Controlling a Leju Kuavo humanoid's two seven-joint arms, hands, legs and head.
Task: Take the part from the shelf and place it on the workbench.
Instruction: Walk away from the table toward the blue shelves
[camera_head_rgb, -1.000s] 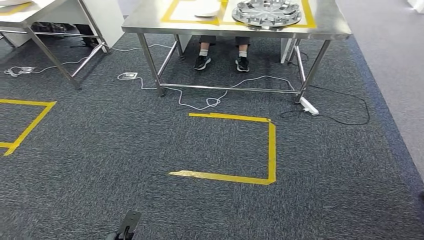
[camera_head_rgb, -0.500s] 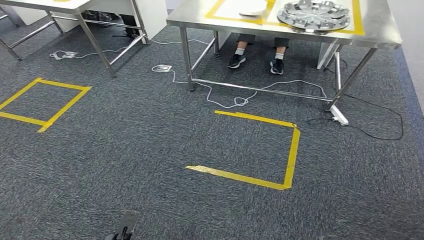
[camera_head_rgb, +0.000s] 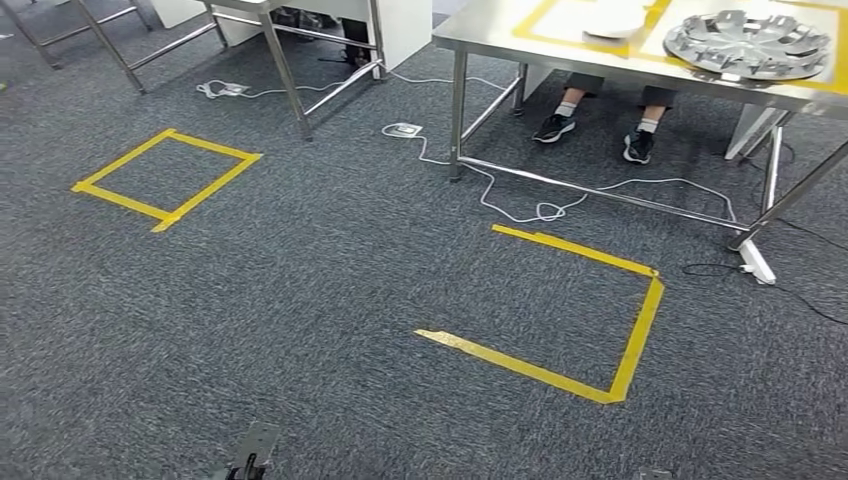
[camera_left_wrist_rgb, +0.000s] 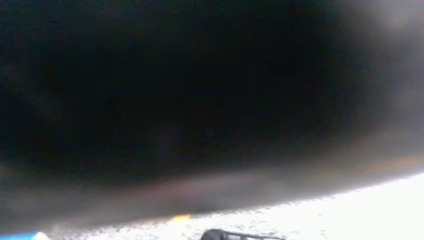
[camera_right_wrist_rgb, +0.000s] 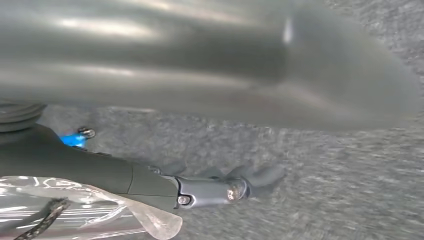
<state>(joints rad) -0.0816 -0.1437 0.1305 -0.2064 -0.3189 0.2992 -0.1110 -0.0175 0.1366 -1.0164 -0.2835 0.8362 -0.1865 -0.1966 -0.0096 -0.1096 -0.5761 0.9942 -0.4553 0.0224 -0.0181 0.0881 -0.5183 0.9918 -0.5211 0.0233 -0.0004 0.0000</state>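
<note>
The grip of my right hand (camera_right_wrist_rgb: 210, 192) is unclear, so I should keep turning steadily left without swinging it.

Rnd silver part (camera_head_rgb: 750, 45) flat on steel workbench (camera_head_rgb: 480, 30).

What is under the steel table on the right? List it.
Under the steel table: a seated person's legs, with black shoes and white socks, plus a white cable looping across the carpet. The tabletop hides the rest of the person.
</note>
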